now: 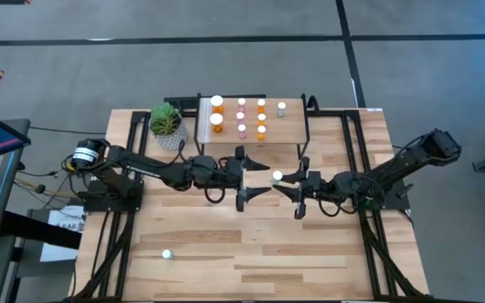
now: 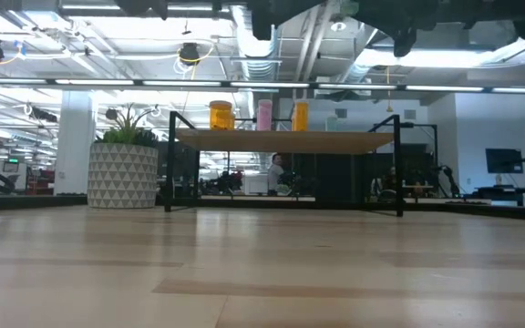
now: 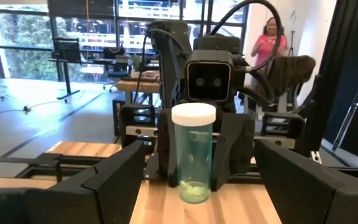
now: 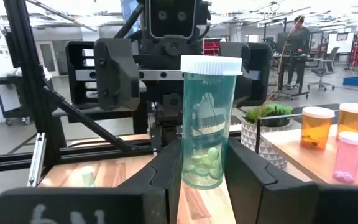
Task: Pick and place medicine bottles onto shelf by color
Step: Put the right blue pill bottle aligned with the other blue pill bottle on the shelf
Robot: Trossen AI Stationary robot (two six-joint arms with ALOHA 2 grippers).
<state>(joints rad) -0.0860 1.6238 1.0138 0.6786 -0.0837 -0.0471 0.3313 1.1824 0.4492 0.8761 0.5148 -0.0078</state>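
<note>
A green-teal medicine bottle point(image 4: 207, 124) with a white cap hangs upright above the table's middle, with my right gripper point(image 1: 286, 182) shut on it. My left gripper point(image 1: 259, 178) faces it from the table's left. It is open, its fingertips spread wide just short of the bottle point(image 1: 277, 176) and not touching it. The shelf point(image 1: 289, 133) stands at the far edge on thin black legs. On it stand orange bottles point(image 1: 216, 111), pink bottles point(image 1: 242, 116) and one green bottle point(image 1: 281, 108). Another green bottle point(image 1: 167, 253) stands on the table near the front left. My right gripper pinches the lower part of the bottle's body point(image 4: 202, 163) between its two fingers point(image 4: 253, 180). The fingers come level from the table's right. The bottle stands upright in the hold with its cap point(image 4: 211, 65) up, lifted clear of the table.
A potted plant point(image 1: 167, 122) in a patterned white pot stands left of the shelf at the far edge. Black frame rails point(image 1: 356, 143) run along both sides of the table. People point(image 3: 267, 37) show in the room beyond the table.
</note>
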